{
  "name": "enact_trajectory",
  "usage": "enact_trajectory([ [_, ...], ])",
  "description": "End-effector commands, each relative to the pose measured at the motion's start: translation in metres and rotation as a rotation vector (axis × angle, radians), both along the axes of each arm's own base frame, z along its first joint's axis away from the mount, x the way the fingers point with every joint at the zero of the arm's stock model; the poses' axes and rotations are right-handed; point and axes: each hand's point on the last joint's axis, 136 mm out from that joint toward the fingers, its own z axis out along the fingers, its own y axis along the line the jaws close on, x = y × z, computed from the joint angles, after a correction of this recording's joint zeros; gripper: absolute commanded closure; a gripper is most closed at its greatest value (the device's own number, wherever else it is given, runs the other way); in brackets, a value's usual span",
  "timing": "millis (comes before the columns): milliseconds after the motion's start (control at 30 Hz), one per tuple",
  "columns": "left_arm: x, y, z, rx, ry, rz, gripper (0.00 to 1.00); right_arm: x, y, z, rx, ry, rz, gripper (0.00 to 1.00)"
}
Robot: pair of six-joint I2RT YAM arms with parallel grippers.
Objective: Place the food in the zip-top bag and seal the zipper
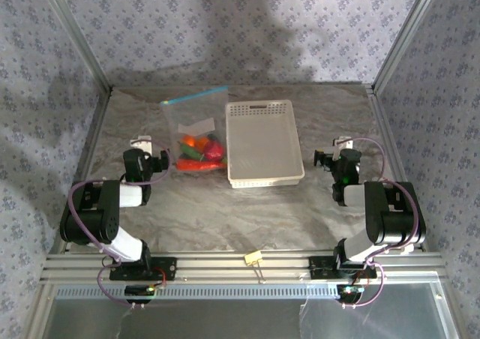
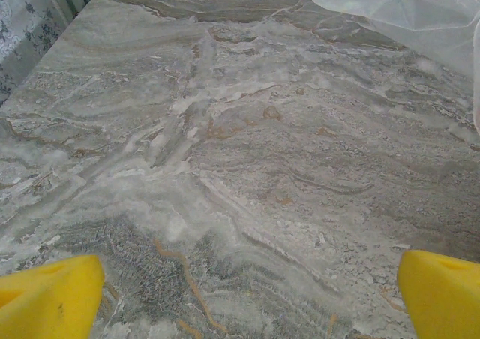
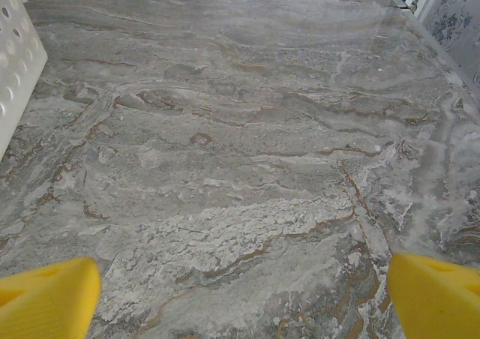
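Note:
The clear zip-top bag lies flat left of the table's middle. Its light blue zipper is at the far end, and I cannot tell whether it is sealed. The food, orange, green and red pieces, is bunched at the bag's near end and seems to be inside it. My left gripper is just left of the food, open, with its yellow fingertips wide apart over bare table. A corner of the bag shows at the upper right of the left wrist view. My right gripper stands open right of the basket, yellow fingertips spread.
A white perforated basket sits beside the bag on its right, and its wall shows at the left of the right wrist view. Metal frame posts and patterned walls enclose the marble-look table. A small clip lies on the near rail.

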Motion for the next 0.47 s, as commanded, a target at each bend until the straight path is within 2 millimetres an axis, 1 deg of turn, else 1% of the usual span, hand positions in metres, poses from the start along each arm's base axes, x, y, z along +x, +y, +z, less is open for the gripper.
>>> enact_trajectory([
  [0, 0.0049, -0.0023, 0.0073, -0.015, -0.026, -0.011, 0.00, 0.0042, -0.0016, 0.0034, 0.013, -0.011, -0.013, 0.00],
  [433, 0.0054, -0.0024, 0.0077, -0.019, -0.026, -0.013, 0.00, 0.0040, -0.0014, 0.0028, 0.013, -0.009, -0.012, 0.00],
])
